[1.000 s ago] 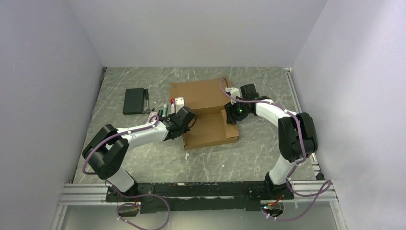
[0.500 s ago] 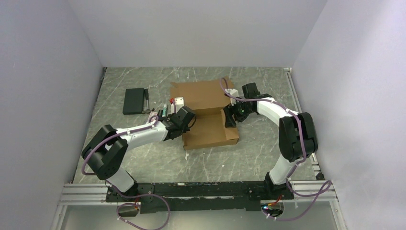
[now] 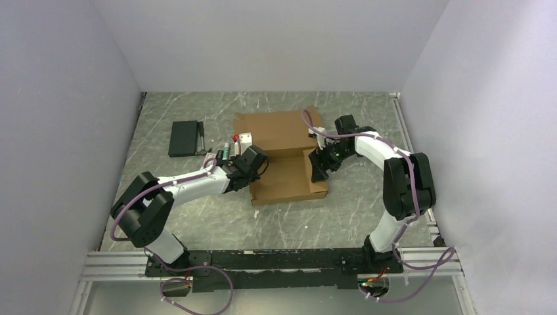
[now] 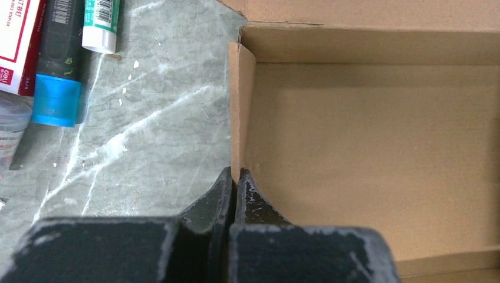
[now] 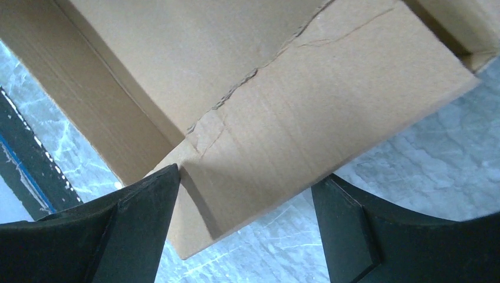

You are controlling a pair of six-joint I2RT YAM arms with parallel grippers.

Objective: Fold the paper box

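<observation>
Plain pale walls enclose the station on three sides: back wall (image 3: pixel 269 46), left wall (image 3: pixel 59 131), right wall (image 3: pixel 486 131). The surface (image 3: pixel 295 223) is grey-green marble pattern with white veining and small white flecks. A silver metal rail (image 3: pixel 111 264) runs along its near edge. Lighting is even.

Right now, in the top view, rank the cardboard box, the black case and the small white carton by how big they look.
1. paper box, by far the largest
2. black case
3. white carton, smallest
All lie on the same table, so the order is safe.
</observation>
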